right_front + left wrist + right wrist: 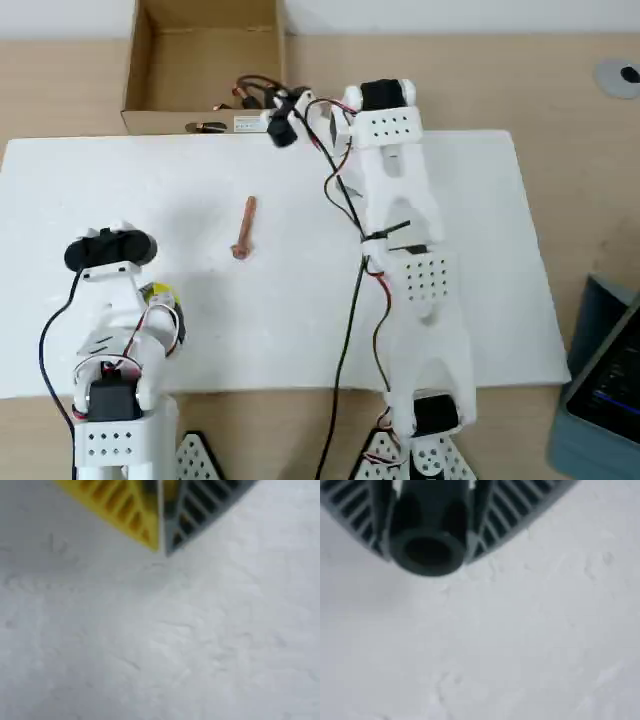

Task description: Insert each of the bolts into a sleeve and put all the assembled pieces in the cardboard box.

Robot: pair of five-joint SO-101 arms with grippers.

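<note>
A copper-coloured bolt (244,228) lies on the white mat (200,330), left of the middle. The cardboard box (150,70) stands open beyond the mat's far edge. My right gripper (285,118) hangs at that far edge, beside the box's near right corner, and is shut on a black sleeve (283,131). In the right wrist view the sleeve (427,550) shows its open bore between grey ribbed fingers (520,510), just above the mat. My left gripper (161,547) is shut and holds nothing, its yellow and grey tips meeting just over bare mat; the left arm (110,250) stands at the near left.
Red and black cables (345,200) run along the right arm and over the box's corner. A small dark piece (206,127) lies against the box's front wall. A grey device (600,390) sits off the mat at the right, and a round disc (620,76) at the far right.
</note>
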